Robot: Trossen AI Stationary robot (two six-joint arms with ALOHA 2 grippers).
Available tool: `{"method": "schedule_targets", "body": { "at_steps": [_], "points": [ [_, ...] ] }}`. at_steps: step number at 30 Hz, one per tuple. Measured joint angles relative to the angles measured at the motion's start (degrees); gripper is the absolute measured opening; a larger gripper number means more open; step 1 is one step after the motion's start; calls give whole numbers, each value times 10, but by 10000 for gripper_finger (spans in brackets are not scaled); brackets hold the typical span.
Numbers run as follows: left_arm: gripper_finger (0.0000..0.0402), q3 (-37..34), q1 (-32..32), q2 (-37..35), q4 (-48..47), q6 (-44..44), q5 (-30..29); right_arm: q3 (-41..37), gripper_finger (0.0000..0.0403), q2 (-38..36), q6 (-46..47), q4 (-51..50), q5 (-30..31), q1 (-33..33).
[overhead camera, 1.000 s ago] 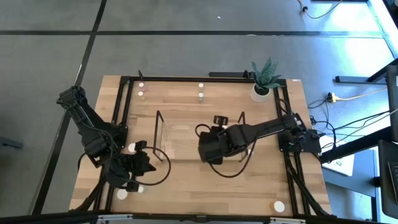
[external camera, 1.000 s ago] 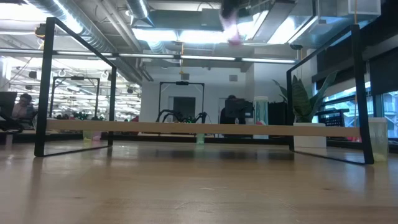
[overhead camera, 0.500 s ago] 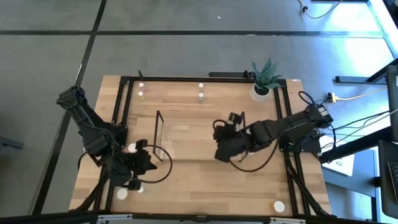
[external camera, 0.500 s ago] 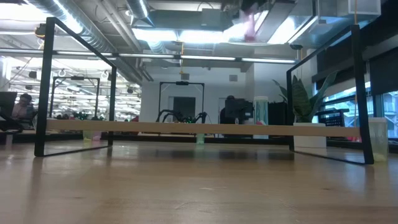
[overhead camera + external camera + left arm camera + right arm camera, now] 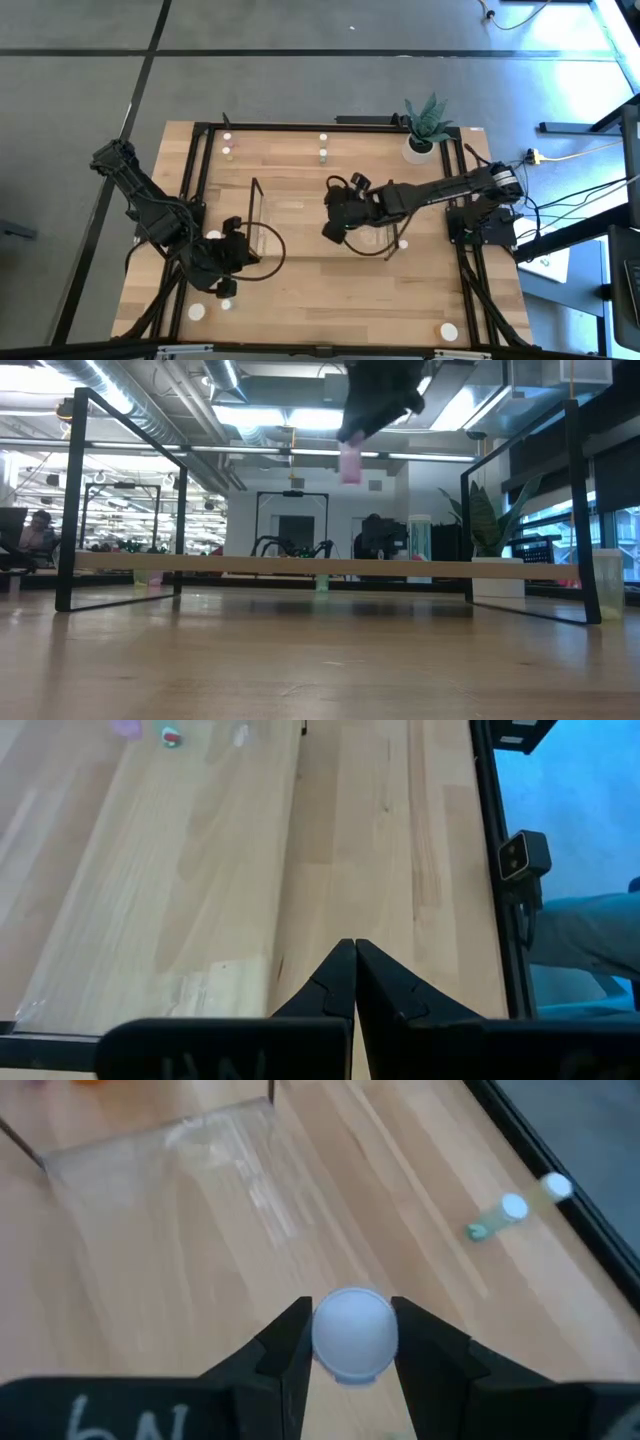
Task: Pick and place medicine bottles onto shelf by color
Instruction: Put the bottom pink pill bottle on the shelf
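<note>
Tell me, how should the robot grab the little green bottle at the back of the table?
Probably from above. The green bottle seems to stand upright, so coming straight down and pinching the two sides of its round body near the top looks easiest.

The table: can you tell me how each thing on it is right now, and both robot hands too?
Right hand: shut on a pink bottle, held up over the shelf.
Left hand: shut, empty.
Shelf: standing upright on the table.
Green bottle: standing on the table.
Plant pot: upright in the far corner.
</note>
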Motion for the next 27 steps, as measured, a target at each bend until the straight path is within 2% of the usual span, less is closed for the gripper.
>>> {"method": "schedule_targets", "body": {
  "at_steps": [9,15,19,22,27],
  "points": [
    [0,0,0,0,-1,0,0,0,127,55,13,6,-1,-19],
    [0,0,0,0,-1,0,0,-1,127,64,-50,8,-60,-30],
    [0,0,0,0,-1,0,3,-32,127,63,-74,31,-75,-34],
    [0,0,0,0,-1,0,4,-64,127,62,-77,88,-75,-35],
    [0,0,1,0,-1,0,4,-72,127,60,-91,103,-71,-40]
  ]
}}
